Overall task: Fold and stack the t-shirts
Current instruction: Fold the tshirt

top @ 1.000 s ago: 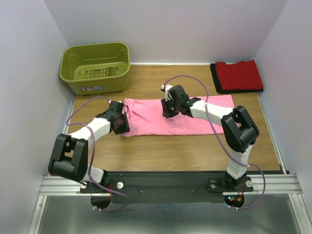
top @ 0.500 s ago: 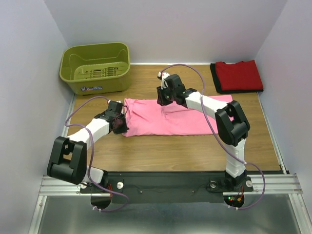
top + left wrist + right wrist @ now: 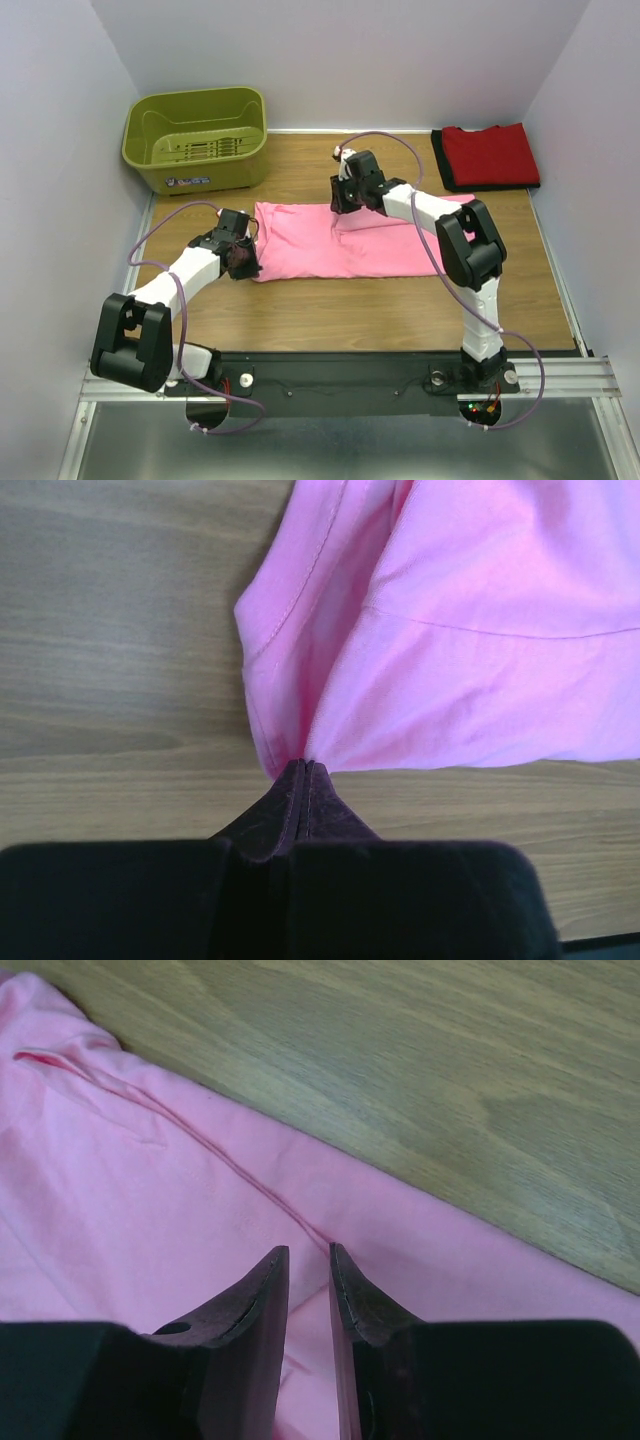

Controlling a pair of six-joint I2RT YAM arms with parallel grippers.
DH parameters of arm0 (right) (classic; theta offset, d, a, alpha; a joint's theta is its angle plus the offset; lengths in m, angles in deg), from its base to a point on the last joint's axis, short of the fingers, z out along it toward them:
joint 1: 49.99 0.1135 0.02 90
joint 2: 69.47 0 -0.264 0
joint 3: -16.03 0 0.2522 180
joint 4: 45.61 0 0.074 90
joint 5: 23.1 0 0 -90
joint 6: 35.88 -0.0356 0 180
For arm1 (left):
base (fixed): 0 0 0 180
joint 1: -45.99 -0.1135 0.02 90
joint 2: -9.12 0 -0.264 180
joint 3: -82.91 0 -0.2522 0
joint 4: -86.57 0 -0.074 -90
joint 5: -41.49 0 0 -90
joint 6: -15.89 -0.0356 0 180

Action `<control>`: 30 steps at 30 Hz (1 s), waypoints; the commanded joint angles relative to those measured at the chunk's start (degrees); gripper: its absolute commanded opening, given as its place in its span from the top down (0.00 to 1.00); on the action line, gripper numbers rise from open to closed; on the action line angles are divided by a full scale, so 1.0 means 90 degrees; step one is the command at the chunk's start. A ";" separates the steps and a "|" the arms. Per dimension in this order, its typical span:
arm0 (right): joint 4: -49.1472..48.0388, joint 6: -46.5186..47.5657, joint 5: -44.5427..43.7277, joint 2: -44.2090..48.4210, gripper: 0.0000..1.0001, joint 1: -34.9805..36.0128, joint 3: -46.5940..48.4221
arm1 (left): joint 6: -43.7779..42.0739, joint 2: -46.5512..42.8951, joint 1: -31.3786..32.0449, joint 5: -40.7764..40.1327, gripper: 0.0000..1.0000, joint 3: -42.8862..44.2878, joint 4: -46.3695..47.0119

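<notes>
Pinching the pink t-shirt (image 3: 480, 630) by one corner is the left end effector (image 3: 303, 767).

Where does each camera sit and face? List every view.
Top external: above and behind the bases, looking down on the left arm, right arm and pink t-shirt.
Left wrist: on that arm, facing the shirt corner the left gripper pinches.
Right wrist: looks past the right gripper at the shirt's far edge.
Shared: the pink t-shirt.
</notes>
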 commanded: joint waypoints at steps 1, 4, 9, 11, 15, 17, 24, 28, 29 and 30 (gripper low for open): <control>-0.0179 -0.0148 0.0075 -0.0254 0.72 -0.0261 0.0127 | 0.0148 -0.0191 0.0018 0.0098 1.00 0.0109 -0.0545; -0.0178 -0.0187 0.0124 -0.0391 0.72 -0.0349 0.0117 | 0.0226 -0.0240 0.0009 0.0127 1.00 0.0069 -0.0614; -0.0178 -0.0207 0.0261 -0.0626 0.72 -0.0476 0.0049 | 0.0294 -0.0172 0.0009 -0.0116 1.00 0.0079 -0.0828; -0.0188 -0.0226 0.0251 -0.0646 0.72 -0.0525 0.0029 | 0.0304 -0.0191 -0.0030 -0.0262 1.00 0.0089 -0.0907; -0.0188 -0.0295 0.0212 -0.0685 0.72 -0.0662 -0.0039 | 0.0363 -0.0377 -0.0118 -0.0507 1.00 0.0040 -0.1073; -0.0178 -0.0344 0.0192 -0.0724 0.72 -0.0759 -0.0068 | 0.0382 -0.0426 -0.0157 -0.0556 1.00 0.0011 -0.1151; -0.0178 -0.0353 0.0261 -0.0715 0.72 -0.0867 -0.0156 | 0.0509 -0.0328 -0.0226 -0.0585 1.00 -0.0165 -0.1190; -0.0178 -0.0451 0.0436 -0.0617 0.72 -0.0886 -0.0010 | 0.0539 -0.0367 -0.0216 -0.0605 1.00 -0.0184 -0.1258; -0.0178 -0.0490 0.0456 -0.0607 0.72 -0.0887 0.0029 | 0.0548 -0.0387 -0.0216 -0.0557 1.00 -0.0184 -0.1307; -0.0169 -0.0529 0.0417 -0.0568 0.72 -0.0877 0.0116 | 0.0578 -0.0416 -0.0216 -0.0508 1.00 -0.0175 -0.1346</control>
